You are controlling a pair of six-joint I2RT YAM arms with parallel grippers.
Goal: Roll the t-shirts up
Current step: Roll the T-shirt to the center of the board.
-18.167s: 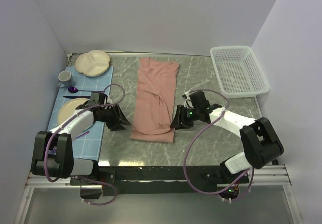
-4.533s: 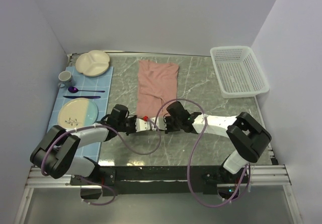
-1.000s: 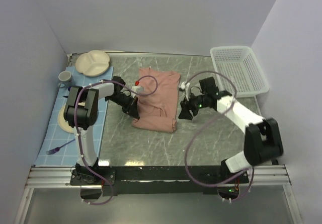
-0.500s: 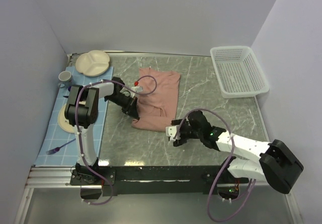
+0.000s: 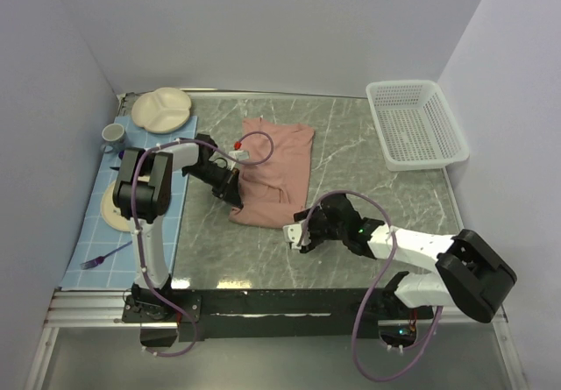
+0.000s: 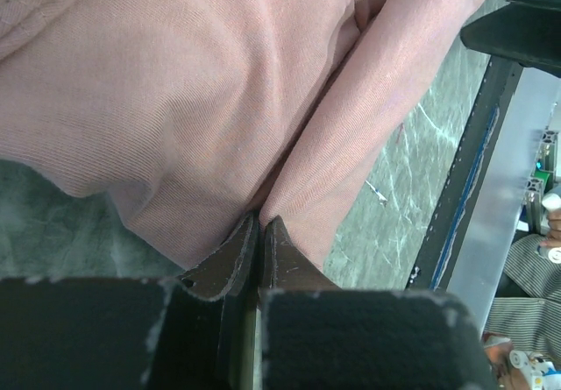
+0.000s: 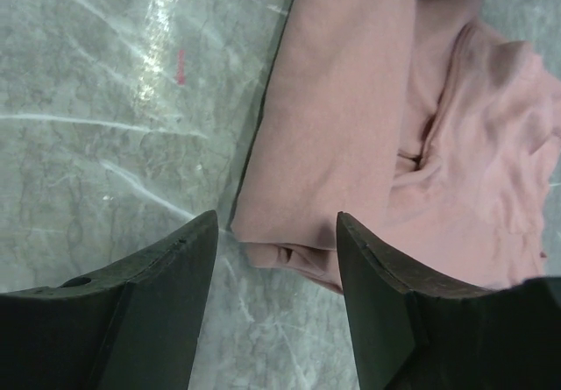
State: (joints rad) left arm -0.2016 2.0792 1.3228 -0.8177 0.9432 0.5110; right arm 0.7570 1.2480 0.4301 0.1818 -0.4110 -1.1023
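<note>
The salmon-pink t-shirt [image 5: 276, 173] lies folded and rumpled in the middle of the marble table; its print is hidden. My left gripper [image 5: 234, 195] is at the shirt's near left edge. In the left wrist view its fingers [image 6: 260, 224] are shut, pinching the cloth [image 6: 175, 101] where creases run into the tips. My right gripper [image 5: 296, 233] is low on the table just off the shirt's near right corner. In the right wrist view it [image 7: 276, 232] is open and empty, with the folded corner of the shirt [image 7: 351, 118] lying just beyond and between the jaws.
A white basket [image 5: 416, 123] stands at the back right. A blue mat [image 5: 96, 237] on the left holds a divided plate [image 5: 162, 109], a cup [image 5: 114, 134], a round plate [image 5: 110, 210] and a purple spoon [image 5: 103, 256]. The table's near edge [image 5: 289, 280] is in front of the right gripper.
The right arm has swung from the shirt's right edge down to its near right corner, then crept a little left. The left arm has moved across and down, and the shirt is now folded over.
</note>
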